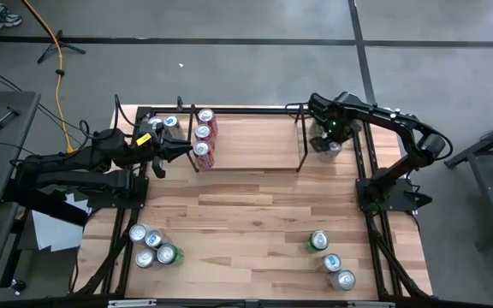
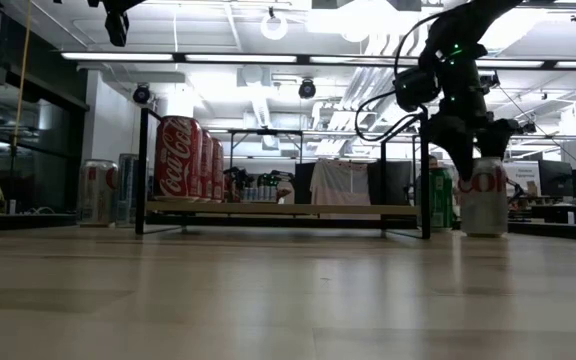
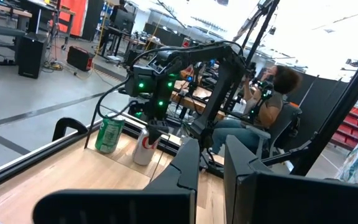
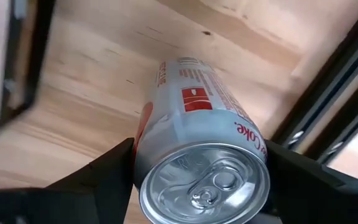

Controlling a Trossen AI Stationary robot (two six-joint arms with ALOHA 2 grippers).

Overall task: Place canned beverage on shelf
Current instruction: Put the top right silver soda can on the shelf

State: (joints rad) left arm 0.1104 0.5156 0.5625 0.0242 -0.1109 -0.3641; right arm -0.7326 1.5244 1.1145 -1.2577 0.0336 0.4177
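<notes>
A silver Diet Coke can (image 4: 204, 112) stands upright on the table just right of the shelf's right end (image 1: 300, 141), with a green can (image 2: 433, 200) beside it. My right gripper (image 4: 201, 180) points down over the silver can (image 1: 328, 147), one finger on each side of its top. The shelf (image 2: 278, 208), black rods on a light wood base, sits at the far middle of the table with three red cans (image 1: 203, 133) in a row at its left end. My left gripper (image 1: 185, 152) waits shut, level, by the shelf's left end. My right gripper has the silver can's upper wall, just below the top rim (image 4: 143, 155), between its two fingers (image 4: 104, 174), which lie against opposite sides. The fingers come from above, pointing down. The can stands upright with its base on the table.
A silver can (image 1: 171, 122) stands left of the shelf at the far edge. Several cans (image 1: 150, 245) cluster at the near left, three more (image 1: 330, 261) at the near right. The table's black frame (image 1: 371, 214) runs along the edges. A person (image 3: 272, 106) sits beyond the table.
</notes>
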